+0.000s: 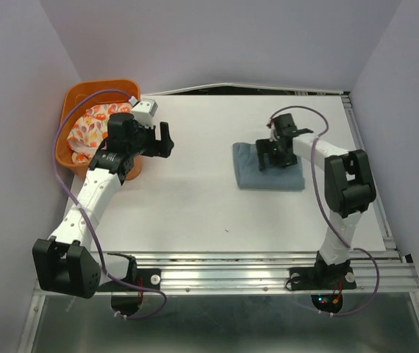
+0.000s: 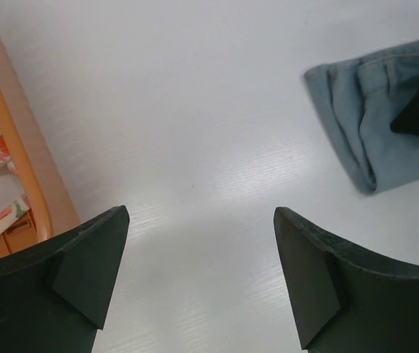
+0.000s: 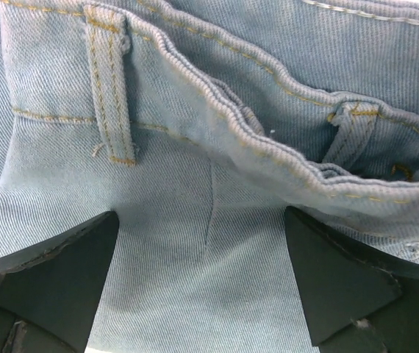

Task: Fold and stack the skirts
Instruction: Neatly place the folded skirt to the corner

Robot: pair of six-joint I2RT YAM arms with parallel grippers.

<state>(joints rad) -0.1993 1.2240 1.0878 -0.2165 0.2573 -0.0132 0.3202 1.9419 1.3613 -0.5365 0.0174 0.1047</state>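
**Two skirts: one folded on the worktop, one in the basket**

Two garments are in view. The light blue denim skirt [image 1: 268, 168] lies folded into a compact rectangle on the white worktop [image 1: 195, 206], right of centre. The right wrist view shows its waistband [image 3: 268, 158] and a belt loop [image 3: 110, 88] with tan stitching, the layers lying on top of each other.

The right end effector [image 1: 276, 151] sits over the middle of this bundle. Its two dark fingers [image 3: 48, 272] are spread wide apart, with denim filling the space between them. Whether the tips press on the cloth cannot be told.

The white floral skirt [image 1: 92, 129], printed in orange, red and yellow, sits bunched inside the orange basket [image 1: 77, 92] at the far left corner of the worktop. It fills much of the basket, well apart from the denim skirt.

The left end effector [image 1: 164, 140] is just to the right of the basket, above bare worktop. Its fingers are apart and grip nothing. Its own camera looks across the surface, with the basket rim [image 2: 18, 162] at the left edge and the denim skirt at the upper right.
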